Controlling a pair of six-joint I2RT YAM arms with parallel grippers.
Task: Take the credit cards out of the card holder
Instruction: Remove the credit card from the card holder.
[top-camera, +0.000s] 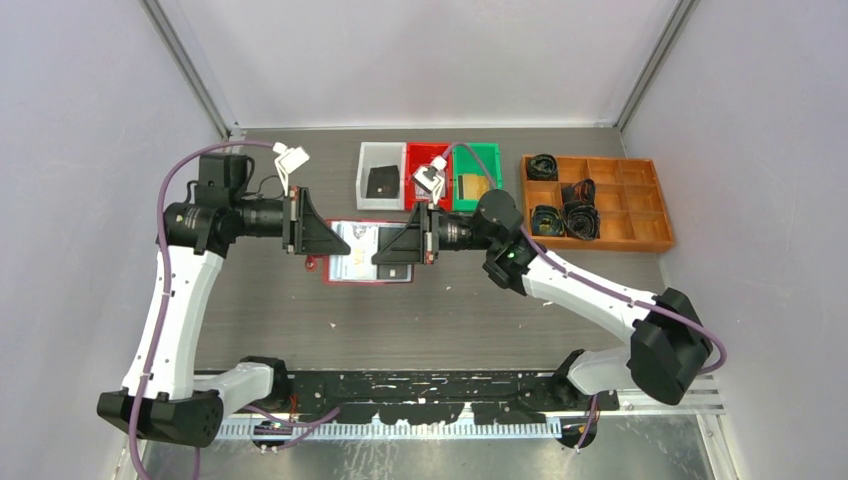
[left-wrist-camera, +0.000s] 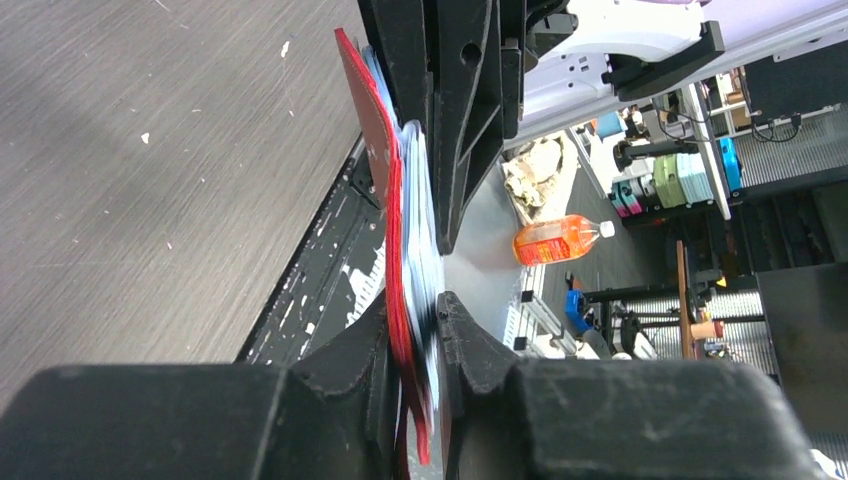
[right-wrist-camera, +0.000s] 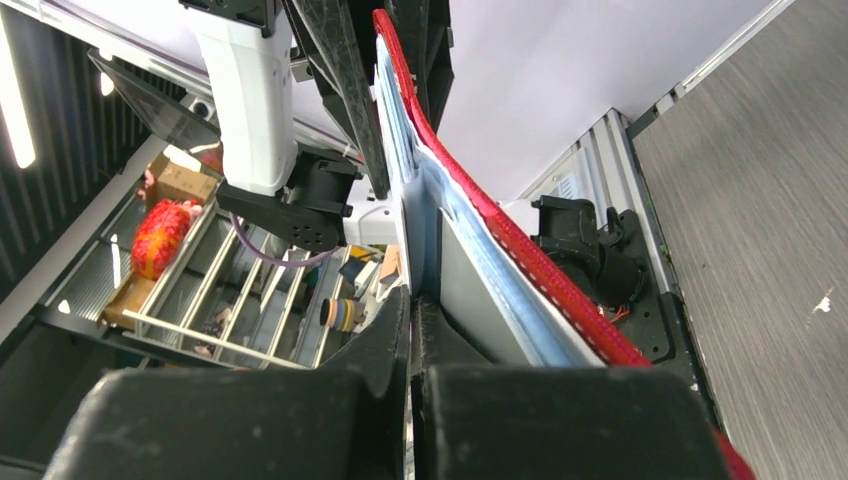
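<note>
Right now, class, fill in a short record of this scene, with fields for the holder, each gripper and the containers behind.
card holder: red, open, held between both grippers
left gripper: shut on the card holder's edge
right gripper: shut on a thin pale inner layer; card or page unclear
behind: white bin, red bin, green bin, orange tray with black rolls

Top external view high behind your arm bases (top-camera: 262, 378), angled down over the whole table (top-camera: 450, 320), left wrist view close, facing the near edge, right wrist view close, facing the left arm (right-wrist-camera: 250, 100), all three sharing the card holder (top-camera: 357, 263)
</note>
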